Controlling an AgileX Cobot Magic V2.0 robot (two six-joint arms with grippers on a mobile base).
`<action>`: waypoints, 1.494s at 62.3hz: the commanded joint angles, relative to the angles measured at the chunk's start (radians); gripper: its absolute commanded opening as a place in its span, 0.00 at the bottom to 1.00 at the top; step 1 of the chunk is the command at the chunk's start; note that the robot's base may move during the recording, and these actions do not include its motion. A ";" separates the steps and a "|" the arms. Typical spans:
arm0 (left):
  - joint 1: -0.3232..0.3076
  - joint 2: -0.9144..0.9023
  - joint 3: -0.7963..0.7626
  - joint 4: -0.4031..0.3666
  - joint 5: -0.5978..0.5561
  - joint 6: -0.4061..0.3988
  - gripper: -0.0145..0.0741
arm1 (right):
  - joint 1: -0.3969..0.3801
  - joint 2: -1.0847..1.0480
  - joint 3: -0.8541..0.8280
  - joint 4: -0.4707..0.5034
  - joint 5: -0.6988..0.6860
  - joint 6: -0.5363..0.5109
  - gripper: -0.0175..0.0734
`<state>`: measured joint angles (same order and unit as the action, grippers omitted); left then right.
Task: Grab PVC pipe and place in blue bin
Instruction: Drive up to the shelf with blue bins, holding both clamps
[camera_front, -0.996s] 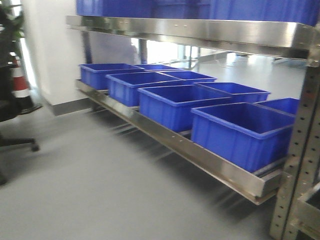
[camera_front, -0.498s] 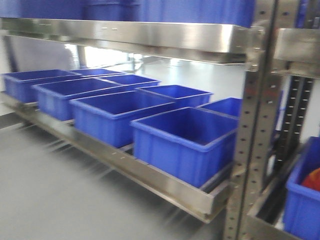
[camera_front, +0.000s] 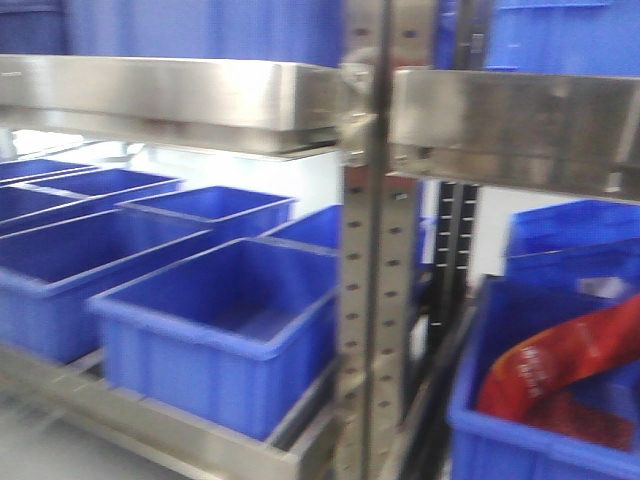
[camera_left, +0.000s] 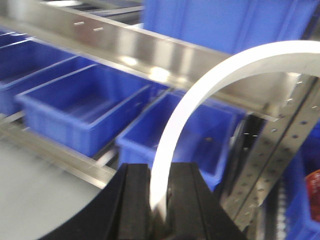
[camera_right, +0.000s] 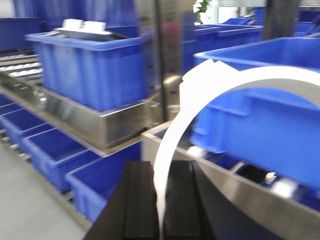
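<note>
Stainless steel shelving (camera_front: 170, 95) fills the front view. Its upper shelf edge runs across above a lower rail (camera_front: 150, 425), and a perforated upright post (camera_front: 375, 300) stands in the middle. In the left wrist view we see grey floor (camera_left: 30, 200) in front of the rack. On the lower shelf, open-topped bins sit side by side in a row that recedes to the left, and the nearest blue bin (camera_front: 215, 350) is just left of the post. We cannot pick out the PVC pipe with any certainty, so we cannot tell where it lies, which way it points or how its long axis runs. A white curved band (camera_left: 200, 95) rises from between the black fingers (camera_left: 135, 200) of the left hand (camera_left: 161, 210) and arches over to the right. A second white band (camera_right: 175, 145) does the same at the right hand (camera_right: 162, 210). We cannot tell whether either band is the pipe. On each hand the fingers stand close on either side of the band, but the blur keeps us from telling whether they grip it. Right of the post, and cut off by it from the row, another bin (camera_front: 500, 440) holds a red package (camera_front: 570, 370). In the right wrist view, white objects (camera_right: 82, 27) lie on top of a bin on a higher shelf.
</note>
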<state>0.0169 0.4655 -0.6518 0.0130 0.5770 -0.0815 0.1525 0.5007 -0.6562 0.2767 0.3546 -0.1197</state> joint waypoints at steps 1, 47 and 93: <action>0.003 -0.006 0.000 -0.005 -0.026 -0.008 0.04 | -0.001 -0.005 0.001 -0.004 -0.026 -0.001 0.02; 0.003 -0.006 0.000 -0.005 -0.026 -0.008 0.04 | -0.001 -0.005 0.001 -0.004 -0.026 -0.001 0.02; 0.003 -0.006 0.000 -0.005 -0.026 -0.008 0.04 | -0.001 -0.005 0.001 -0.004 -0.026 -0.001 0.02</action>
<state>0.0169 0.4655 -0.6518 0.0130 0.5770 -0.0815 0.1525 0.5007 -0.6562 0.2767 0.3546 -0.1197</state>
